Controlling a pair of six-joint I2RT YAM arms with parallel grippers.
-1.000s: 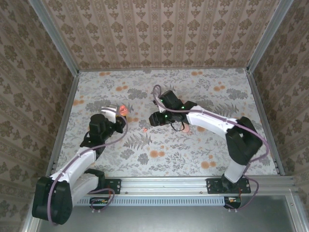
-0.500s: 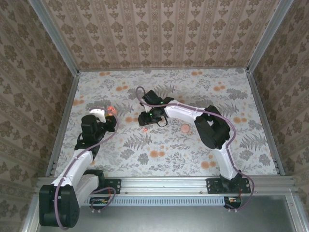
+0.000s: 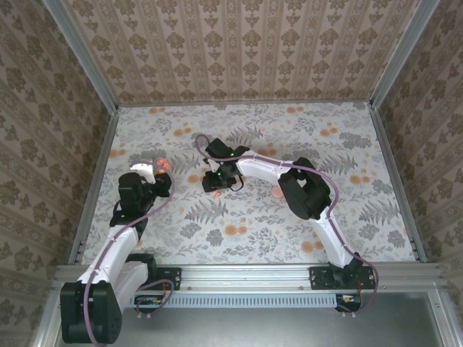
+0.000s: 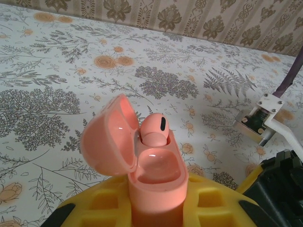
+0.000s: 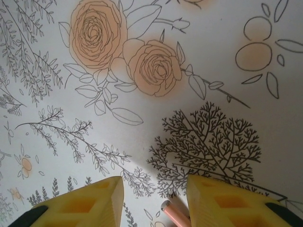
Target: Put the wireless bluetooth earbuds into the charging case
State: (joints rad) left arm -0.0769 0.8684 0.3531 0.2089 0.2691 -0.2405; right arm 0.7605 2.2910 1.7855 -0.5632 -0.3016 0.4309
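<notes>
The salmon charging case (image 4: 156,189) stands upright with its lid (image 4: 106,142) swung open to the left, and my left gripper (image 4: 156,213) is shut on its body. One red-orange earbud (image 4: 154,128) sits in the far slot, while the near slot (image 4: 158,165) holds nothing. In the top view the case (image 3: 162,165) is at mid-left in my left gripper (image 3: 154,173). My right gripper (image 3: 215,185) is low over the table centre. It is open (image 5: 154,203), and the stem of the second earbud (image 5: 174,213) lies on the cloth between its fingers, close to the right finger (image 5: 227,201).
A floral cloth (image 3: 246,231) covers the table, with patterned walls on three sides. A metal rail (image 3: 253,273) runs along the near edge. The right arm (image 3: 304,188) stretches leftward across the middle. A pale pink disc (image 3: 278,193) peeks out beside its elbow.
The right arm has reached further left and come down over the loose earbud. The left arm has drawn back to the left with the case.
</notes>
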